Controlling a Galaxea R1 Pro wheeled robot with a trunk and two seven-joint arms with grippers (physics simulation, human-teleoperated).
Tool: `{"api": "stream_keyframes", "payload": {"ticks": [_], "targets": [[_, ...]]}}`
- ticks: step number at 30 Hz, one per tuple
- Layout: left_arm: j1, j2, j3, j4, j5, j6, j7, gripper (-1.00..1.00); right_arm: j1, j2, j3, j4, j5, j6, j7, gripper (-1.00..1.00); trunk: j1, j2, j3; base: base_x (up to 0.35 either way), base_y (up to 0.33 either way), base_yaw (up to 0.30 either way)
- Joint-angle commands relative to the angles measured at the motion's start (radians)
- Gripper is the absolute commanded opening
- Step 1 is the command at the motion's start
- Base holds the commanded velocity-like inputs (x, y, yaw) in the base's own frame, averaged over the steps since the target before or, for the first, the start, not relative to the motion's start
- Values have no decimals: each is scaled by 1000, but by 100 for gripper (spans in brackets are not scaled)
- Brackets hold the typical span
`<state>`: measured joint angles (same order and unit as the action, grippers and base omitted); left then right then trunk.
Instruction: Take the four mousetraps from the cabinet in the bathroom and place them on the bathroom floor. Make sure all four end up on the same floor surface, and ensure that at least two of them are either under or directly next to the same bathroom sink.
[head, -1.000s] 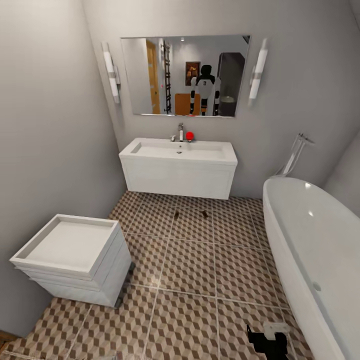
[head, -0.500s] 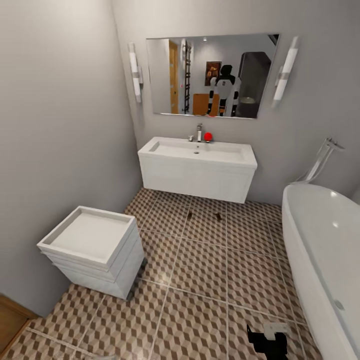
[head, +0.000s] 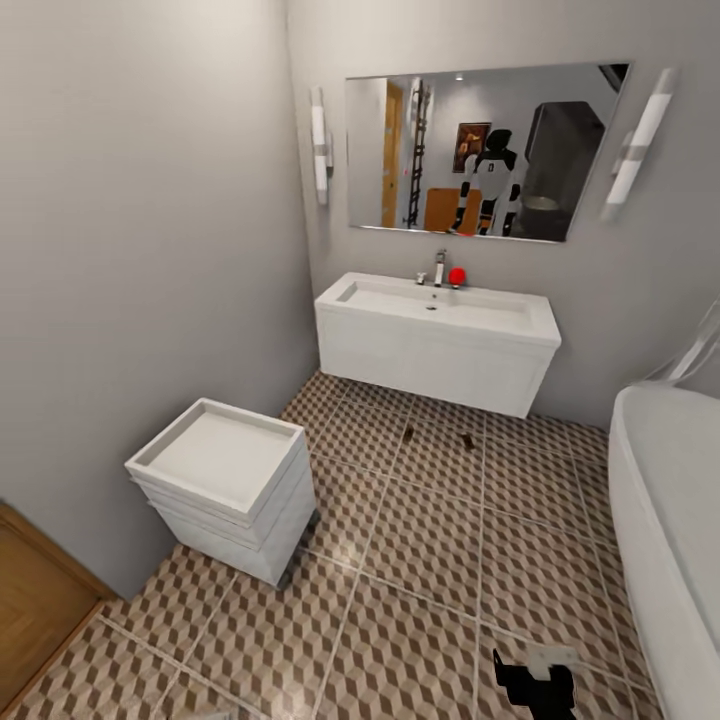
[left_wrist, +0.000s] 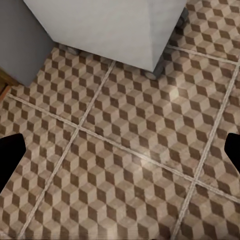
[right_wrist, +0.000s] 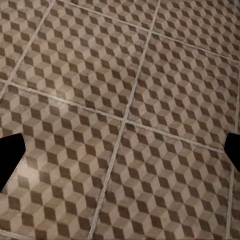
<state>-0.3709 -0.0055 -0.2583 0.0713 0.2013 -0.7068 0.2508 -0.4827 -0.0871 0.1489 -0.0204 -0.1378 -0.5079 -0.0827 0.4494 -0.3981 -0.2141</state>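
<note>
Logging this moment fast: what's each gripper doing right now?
Left gripper: open, empty, over the bathroom floor.
Right gripper: open, empty.

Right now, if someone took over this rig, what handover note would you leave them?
Left gripper: open, empty, above the bathroom floor beside the white drawer cabinet.
Right gripper: open, empty, above bare tiles.
Two small dark things, seemingly mousetraps, lie on the tiles just in front of the sink; too small to confirm.
Done, if they are traps: two down by the sink.
Left: two more to fetch from the cabinet and set on this same floor.
</note>
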Motion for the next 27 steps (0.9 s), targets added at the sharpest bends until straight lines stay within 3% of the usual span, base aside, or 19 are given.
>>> {"api": "stream_keyframes", "payload": {"ticks": [1, 27], "targets": [[-2, -1, -9, 4, 6, -5, 2, 100, -1, 0, 9, 0, -10, -3, -2, 100, 1, -2, -2, 0, 0, 250], [-2, -1, -9, 4, 6, -5, 2, 100, -1, 1, 9, 0, -10, -3, -2, 100, 1, -2, -2, 0, 0, 250]]}}
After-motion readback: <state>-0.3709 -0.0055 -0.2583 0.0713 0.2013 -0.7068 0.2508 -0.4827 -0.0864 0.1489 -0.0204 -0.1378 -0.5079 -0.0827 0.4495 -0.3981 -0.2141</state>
